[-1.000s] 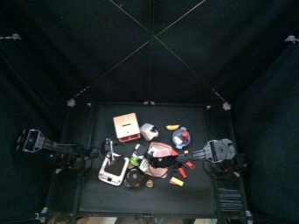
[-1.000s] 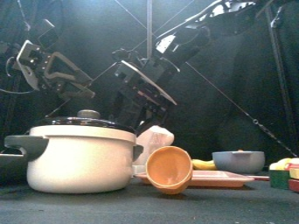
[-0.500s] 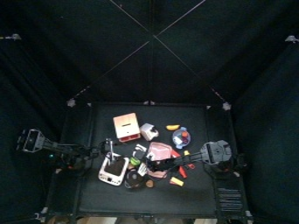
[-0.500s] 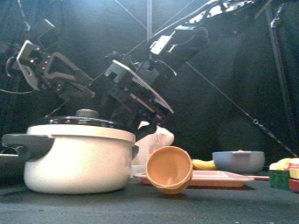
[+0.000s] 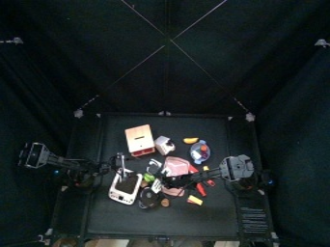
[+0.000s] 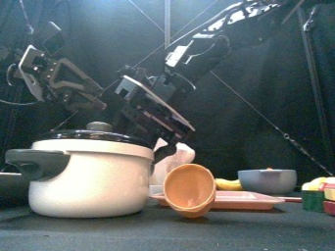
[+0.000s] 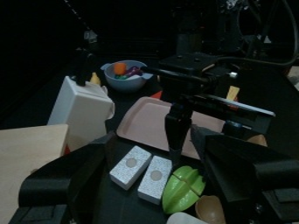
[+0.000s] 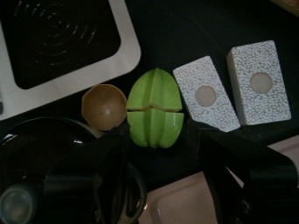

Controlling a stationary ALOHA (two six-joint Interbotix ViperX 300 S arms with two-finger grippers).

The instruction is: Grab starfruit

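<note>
The right gripper (image 7: 177, 131) stands with its jaws spread wide and nothing between them. It hangs just beside the green starfruit (image 8: 155, 107), jaws pointed down at it, not touching it. In the right wrist view one dark jaw rises on each side of the fruit.

The starfruit is the reference point for all positions below. It lies flat on the black table (image 5: 100, 140), its ridges running lengthwise.
- Two grey rectangular packets (image 8: 233, 87) lie side by side just beside the starfruit.
- A small brown wooden bowl (image 8: 104, 104) lies just beside the starfruit, on the side away from the packets.
- A white tray with a dark ribbed centre (image 8: 59, 39) lies near the starfruit, beyond the wooden bowl.
- A pot with a dark lid (image 8: 52, 179) sits near the starfruit, next to the wooden bowl.
- A pink tray (image 7: 146, 118) lies near the starfruit, beyond the packets in the left wrist view.
- A white box (image 7: 79, 105) and a bowl holding an orange item (image 7: 124, 73) stand well apart from the starfruit.

The left gripper (image 7: 146, 188) rests near the starfruit, jaws wide and empty.
</note>
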